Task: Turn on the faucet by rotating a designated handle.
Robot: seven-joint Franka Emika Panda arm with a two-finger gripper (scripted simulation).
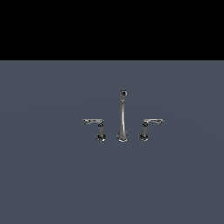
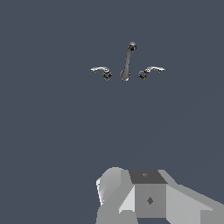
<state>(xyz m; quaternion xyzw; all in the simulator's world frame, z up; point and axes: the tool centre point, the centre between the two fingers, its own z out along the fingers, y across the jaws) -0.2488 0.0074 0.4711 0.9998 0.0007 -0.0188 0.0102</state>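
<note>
The faucet is a small chrome three-piece set on the grey floor. Its tall thin spout [image 1: 123, 116] stands in the middle. The designated handle [image 1: 152, 122] is the lever at the exterior view's right, its arm jutting rightward from a short post. The mirror-image lever [image 1: 94, 122] juts leftward. The wrist view shows the spout [image 2: 127, 61], the designated handle [image 2: 151, 70] and the other lever [image 2: 101, 71], all far off. My gripper [image 2: 146, 186] shows there only as grey blocks at the picture's edge, well away from the faucet. Its jaws' gap is not visible. It is out of the exterior view.
A flat dark grey surface [image 1: 52, 175] spreads all around the faucet. A black band fills the top of the exterior view. No other objects show.
</note>
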